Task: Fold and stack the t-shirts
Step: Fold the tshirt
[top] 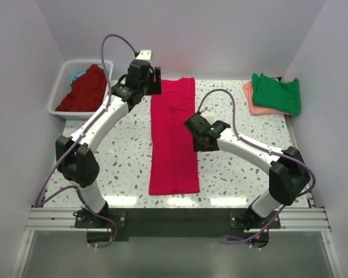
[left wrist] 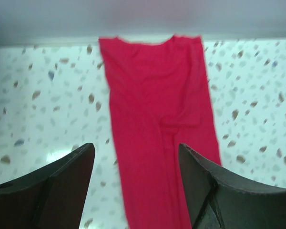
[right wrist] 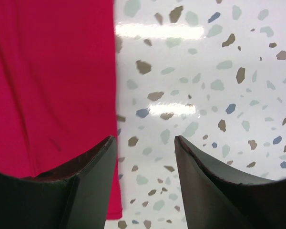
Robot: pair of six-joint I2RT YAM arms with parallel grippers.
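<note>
Left arm (top: 98, 130) and right arm (top: 249, 147) stretch to the crimson-pink t-shirt (top: 174, 139), jaws open, empty.

Plain long crimson-pink cloth t-shirt (top: 173, 139); flat white desk (top: 127, 156) speckled brown, grey and blue; plain folded green cloth shirt (top: 276, 92).

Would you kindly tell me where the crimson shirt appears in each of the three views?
Top external: shirt at centre, a long strip lying mid-table.
Left wrist: shirt at centre, from top to bottom edge.
Right wrist: shirt fills the left side.
Shared landmark: speckled table.
</note>
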